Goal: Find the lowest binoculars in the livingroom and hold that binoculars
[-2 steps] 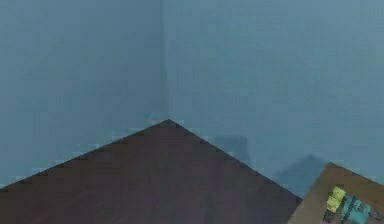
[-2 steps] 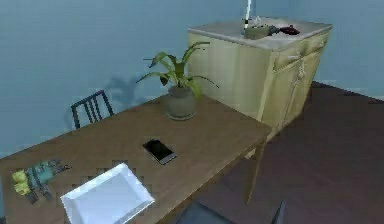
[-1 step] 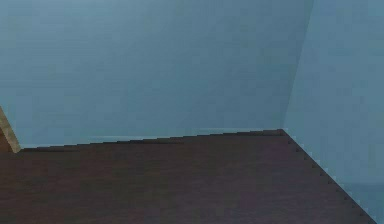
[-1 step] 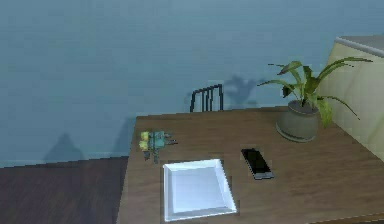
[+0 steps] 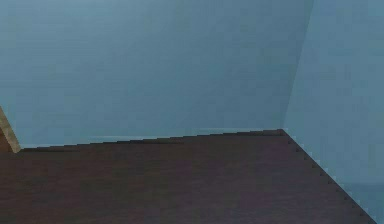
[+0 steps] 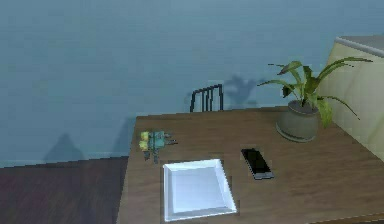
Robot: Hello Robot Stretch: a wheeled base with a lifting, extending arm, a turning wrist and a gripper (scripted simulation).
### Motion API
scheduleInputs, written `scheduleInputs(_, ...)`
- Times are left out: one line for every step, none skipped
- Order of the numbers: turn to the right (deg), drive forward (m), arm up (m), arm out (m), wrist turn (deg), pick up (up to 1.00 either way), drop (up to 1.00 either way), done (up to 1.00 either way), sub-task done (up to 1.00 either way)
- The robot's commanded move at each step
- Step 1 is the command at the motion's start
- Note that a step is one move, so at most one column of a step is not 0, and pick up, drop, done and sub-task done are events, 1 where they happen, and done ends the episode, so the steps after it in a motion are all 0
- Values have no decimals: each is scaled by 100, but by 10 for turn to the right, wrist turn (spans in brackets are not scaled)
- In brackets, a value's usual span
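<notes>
Since searching seems the step in hand, turning from the blue wall (image 5: 150,70) and scanning low surfaces should serve best. Where the binoculars are cannot be told; the worktop (image 6: 330,185) bears a white tray (image 6: 198,187), a dark flat device (image 6: 256,163) and a potted plant (image 6: 300,105). The hand's state cannot be told.

The robot's own body lies outside both camera views, so its colours, shapes, cables, screws and markings cannot be told.
</notes>
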Motion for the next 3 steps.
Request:
scheduleInputs(0, 0, 38, 0, 0, 0, 0, 0, 0)
scheduleInputs(0, 0, 0, 38, 0, 0, 0, 0, 0)
scheduleInputs(0, 0, 0, 0, 450, 0, 0, 0, 0)
